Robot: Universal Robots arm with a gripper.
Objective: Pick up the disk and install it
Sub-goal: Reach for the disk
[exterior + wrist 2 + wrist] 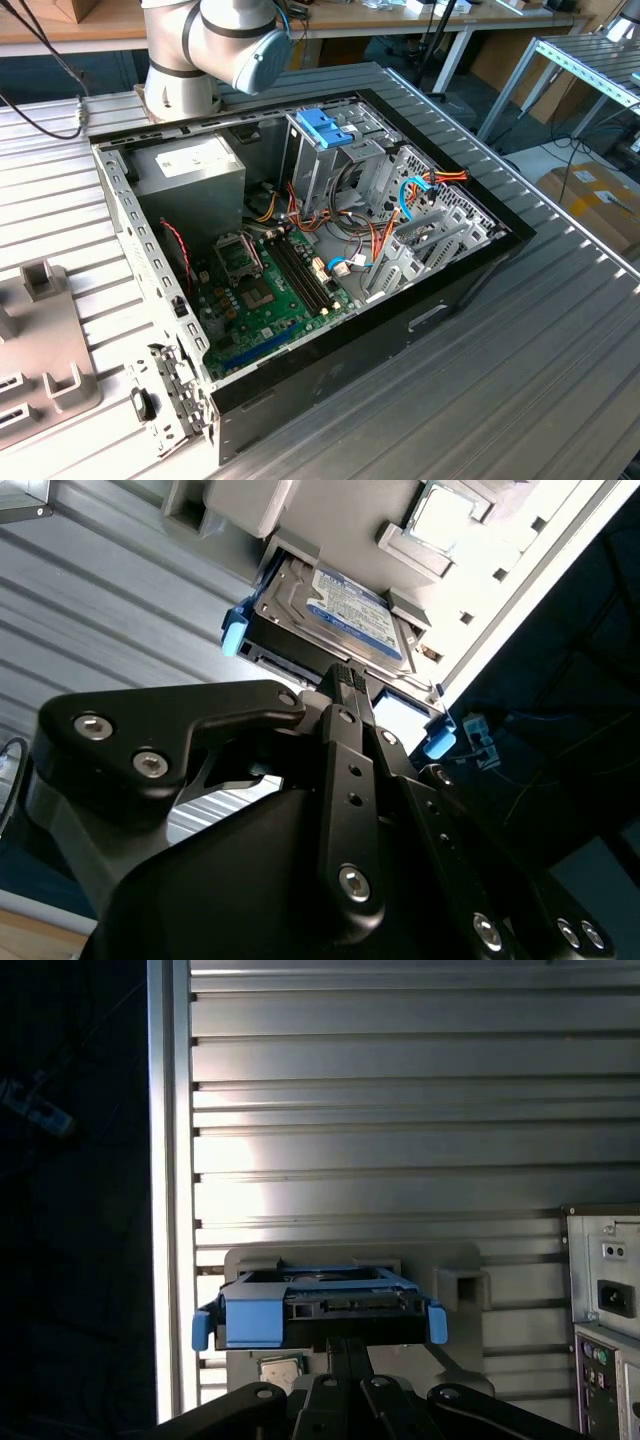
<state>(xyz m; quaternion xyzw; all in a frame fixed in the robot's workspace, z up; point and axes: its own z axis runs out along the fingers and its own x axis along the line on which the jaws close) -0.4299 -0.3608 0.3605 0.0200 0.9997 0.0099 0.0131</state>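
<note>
The disk (340, 610) is a flat silver-grey drive with a white and blue label and blue side rails. It lies in a grey holder (245, 505) on the ribbed metal table. In the first wrist view the disk (320, 1305) shows its connector edge toward me, blue tabs at both ends. My gripper (345, 675) has its two thin black fingers pressed together, with the tips at the disk's near edge. Nothing shows between them. The same fingers (340, 1350) rise just under the disk's connector edge.
The open computer case (330, 250) lies on the table, with the motherboard, cables, a grey power supply (190, 170) and a metal cage with a blue top (325, 128). The case's rear panel (605, 1310) stands beside the holder. The table's edge (170, 1160) borders dark floor.
</note>
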